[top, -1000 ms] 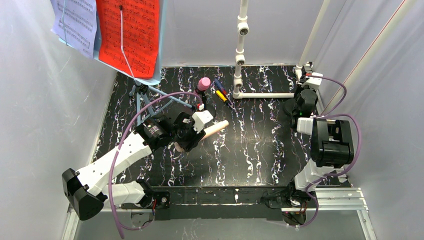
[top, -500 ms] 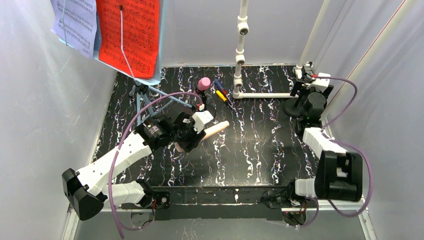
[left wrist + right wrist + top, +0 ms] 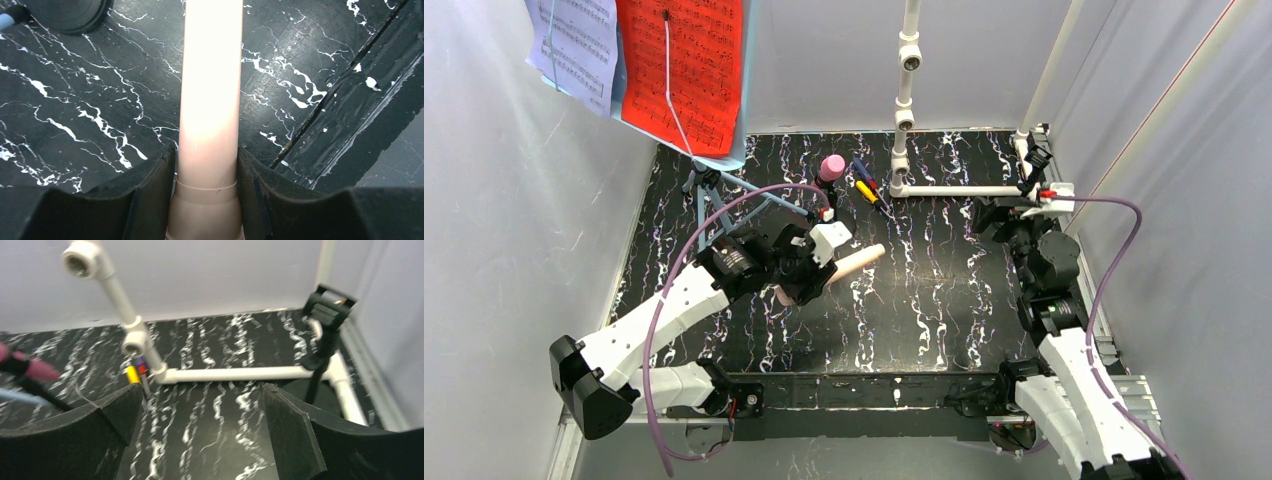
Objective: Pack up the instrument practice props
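The right gripper [image 3: 202, 405] stands released, its jaws wide apart with nothing between them; a second ago it was half closed with its arm folded back on itself, and since then the arm has drawn back from the far right corner; the gripper now looks across the tabletop [image 3: 924, 300] at the white pipe frame [image 3: 235, 374], with the black holder [image 3: 327, 310] upright just to its right and untouched. My reading is that this arm has just been freed or readied, and that the beige toy microphone in the left gripper is its likely next pick, though nothing is grasped yet.

The left gripper [image 3: 207, 155] has not changed over that second; it is clenched on the beige toy microphone [image 3: 210, 100], its fingers [image 3: 155, 175] pressing both sides of the handle near the collar; the microphone lies roughly level, near the middle-left of the tabletop, its handle pointing right.

Further out, the pink toy microphone [image 3: 831, 166] stands at the far centre; the music rack [image 3: 742, 120] is upright at the far left with the red page [image 3: 679, 70] and lavender page [image 3: 574, 45] on it; so most of the packing appears undone.
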Motion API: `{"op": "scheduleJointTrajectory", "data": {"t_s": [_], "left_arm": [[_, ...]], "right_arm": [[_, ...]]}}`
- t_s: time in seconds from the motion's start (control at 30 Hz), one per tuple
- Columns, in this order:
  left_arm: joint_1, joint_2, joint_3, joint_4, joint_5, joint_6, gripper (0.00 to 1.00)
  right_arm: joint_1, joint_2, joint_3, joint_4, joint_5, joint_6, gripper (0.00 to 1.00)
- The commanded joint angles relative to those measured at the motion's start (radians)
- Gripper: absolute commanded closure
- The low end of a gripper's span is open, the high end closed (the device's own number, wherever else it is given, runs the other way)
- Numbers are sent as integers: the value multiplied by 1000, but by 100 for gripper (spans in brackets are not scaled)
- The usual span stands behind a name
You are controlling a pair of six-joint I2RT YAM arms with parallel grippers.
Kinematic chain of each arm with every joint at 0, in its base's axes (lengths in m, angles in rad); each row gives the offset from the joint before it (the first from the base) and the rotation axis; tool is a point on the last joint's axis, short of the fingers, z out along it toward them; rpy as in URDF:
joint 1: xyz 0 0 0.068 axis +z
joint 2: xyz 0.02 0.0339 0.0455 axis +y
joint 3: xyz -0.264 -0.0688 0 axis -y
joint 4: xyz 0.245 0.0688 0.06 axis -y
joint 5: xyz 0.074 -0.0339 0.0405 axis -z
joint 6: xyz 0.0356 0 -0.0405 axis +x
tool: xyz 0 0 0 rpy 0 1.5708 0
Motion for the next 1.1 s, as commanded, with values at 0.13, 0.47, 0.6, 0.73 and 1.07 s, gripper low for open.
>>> {"op": "scheduleJointTrajectory", "data": {"t_s": [0.13,0.47,0.6,0.73,1.07], "left_arm": [[2,39,6,57,129,-69,100],[2,59,-23,144,127,-135,100],[2,53,-46,199,113,-202,100],[2,47,-69,251,145,-237,100],[3,47,-84,289,191,-249,100]], "right_arm": [[28,-141,-137,-104,-304,364,1],[281,-113,-267,134,-282,606,1],[452,-18,-318,315,-158,724,2],[658,94,-330,458,61,772,2],[794,385,-315,845,182,909,21]]}}
